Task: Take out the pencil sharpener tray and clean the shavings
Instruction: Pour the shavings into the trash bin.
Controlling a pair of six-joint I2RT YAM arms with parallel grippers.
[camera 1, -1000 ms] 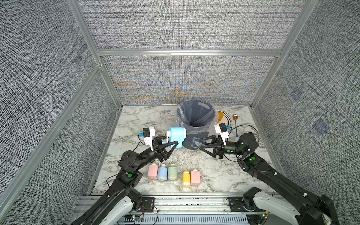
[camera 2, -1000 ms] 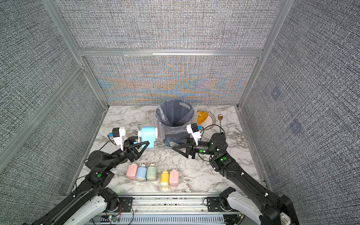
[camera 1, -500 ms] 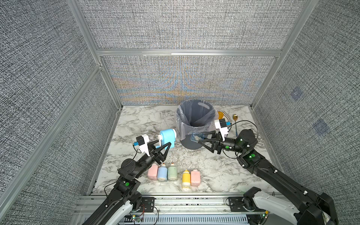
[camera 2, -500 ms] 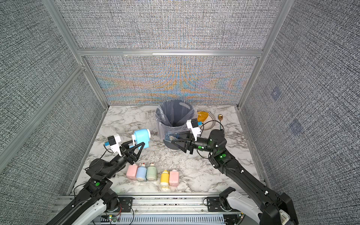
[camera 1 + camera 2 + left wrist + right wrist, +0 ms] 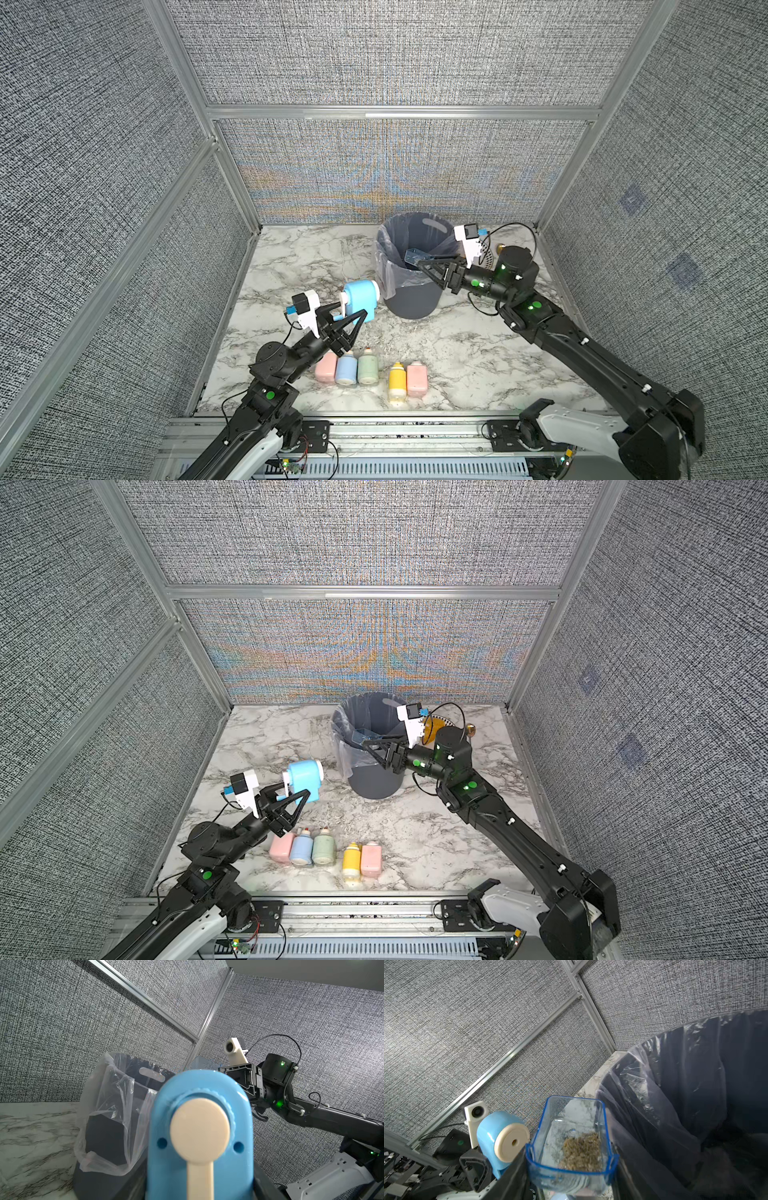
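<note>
My left gripper is shut on the light blue pencil sharpener and holds it off the table, left of the bin; its cream crank fills the left wrist view. The clear blue-rimmed tray is out of the sharpener and sits in my right gripper, which is shut on one end of it at the rim of the lined dark bin. In the right wrist view a heap of brownish shavings lies in the tray, next to the bin's liner.
A row of small bottles lies near the front edge: pink, blue, green, yellow, pink. A white plate and a small gold object sit behind the right arm. Grey walls enclose the marble table.
My right gripper has carried the tray up from in front of the bin to its rim. My left gripper has drawn the sharpener left, away from the bin.
</note>
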